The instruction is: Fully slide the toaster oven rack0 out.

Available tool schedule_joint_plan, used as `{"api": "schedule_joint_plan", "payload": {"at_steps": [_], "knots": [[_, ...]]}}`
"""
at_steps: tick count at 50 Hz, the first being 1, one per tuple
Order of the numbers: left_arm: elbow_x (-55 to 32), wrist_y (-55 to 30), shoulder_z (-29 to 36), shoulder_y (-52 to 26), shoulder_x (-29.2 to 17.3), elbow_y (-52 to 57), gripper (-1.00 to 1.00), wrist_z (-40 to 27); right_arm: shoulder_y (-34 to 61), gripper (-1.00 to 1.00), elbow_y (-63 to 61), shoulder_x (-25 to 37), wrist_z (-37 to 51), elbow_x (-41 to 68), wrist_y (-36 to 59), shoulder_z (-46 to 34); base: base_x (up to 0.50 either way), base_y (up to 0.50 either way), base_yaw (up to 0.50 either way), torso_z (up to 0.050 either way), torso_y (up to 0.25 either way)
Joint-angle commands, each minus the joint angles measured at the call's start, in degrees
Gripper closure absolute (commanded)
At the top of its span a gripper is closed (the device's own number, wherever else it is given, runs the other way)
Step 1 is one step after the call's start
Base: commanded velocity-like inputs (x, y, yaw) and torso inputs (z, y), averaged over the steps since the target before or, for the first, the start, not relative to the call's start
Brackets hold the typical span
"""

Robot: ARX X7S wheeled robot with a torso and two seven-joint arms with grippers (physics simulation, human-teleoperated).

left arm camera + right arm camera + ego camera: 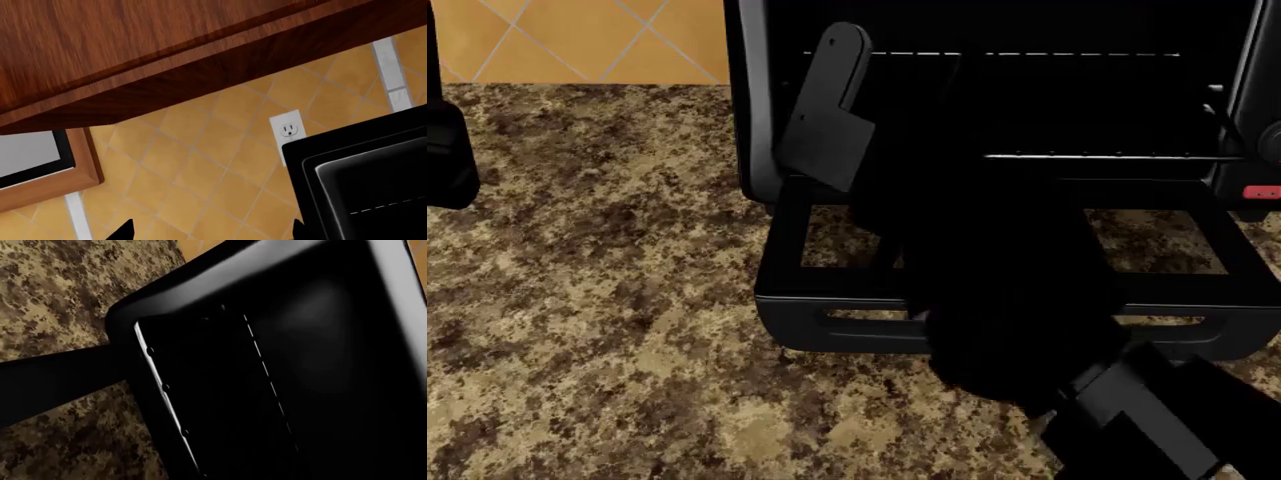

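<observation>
Toaster oven (pixel 761 120) stands on the granite bench (pixel 587 330) against the tiled wall. Its door (pixel 827 285) is dropped flat toward me, slot handle at the near edge.

Rack0 (pixel 1121 156) sits inside the cavity; I read its silvery front bar just inside the opening, above the door hinge line, and a second fine bar farther back. In the right wrist view rack0 (pixel 163 390) shows as a bright bar across the dark interior.

My right arm (pixel 988 300) reaches over the door into the cavity. Its gripper is lost in black there; I cannot tell whether it is open or closed.

Left wrist view: wood cabinet (pixel 133 45), wall outlet (pixel 288 130), oven top corner (pixel 360 170). Two dark left fingertips (pixel 123 231) stand well apart, holding nothing.
</observation>
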Motion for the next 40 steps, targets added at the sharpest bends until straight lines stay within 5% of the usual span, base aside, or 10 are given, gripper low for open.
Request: {"api": "schedule_joint_plan", "payload": {"at_steps": [1, 13, 27, 28, 40], "knots": [[-0.05, 0.91, 0.45, 0.02, 0.01, -0.06, -1.0, 0.3, -1.14, 1.0, -14.58, 5.39, 1.09, -2.03, 7.18, 0.85, 0.0, 0.0, 0.0, 0.0, 0.0], [-0.03, 0.81, 0.57, -0.19, 0.28, 0.32, -1.0, 0.63, -3.94, 1.0, -34.12, 11.62, 2.01, -2.12, 16.87, 1.52, 0.0, 0.0, 0.0, 0.0, 0.001], [-0.09, 1.06, 0.57, -0.42, 0.69, 0.05, -1.0, 0.72, -5.62, 1.0, -43.09, 15.15, 3.0, -1.7, 21.0, 3.38, 0.0, 0.0, 0.0, 0.0, 0.001], [-0.3, 1.31, 0.34, -0.31, 0.78, -0.04, -1.0, 0.63, -5.61, -1.0, -43.25, 15.22, 3.12, -1.77, 21.08, 3.45, 0.0, 0.0, 0.0, 0.0, 0.0], [-0.94, 1.35, 0.33, -0.45, 0.89, -0.06, -1.0, 0.3, -6.33, -1.0, -52.94, 17.92, 3.57, -1.58, 26.41, 4.77, 0.0, 0.0, 0.0, 0.0, 0.0]]}}
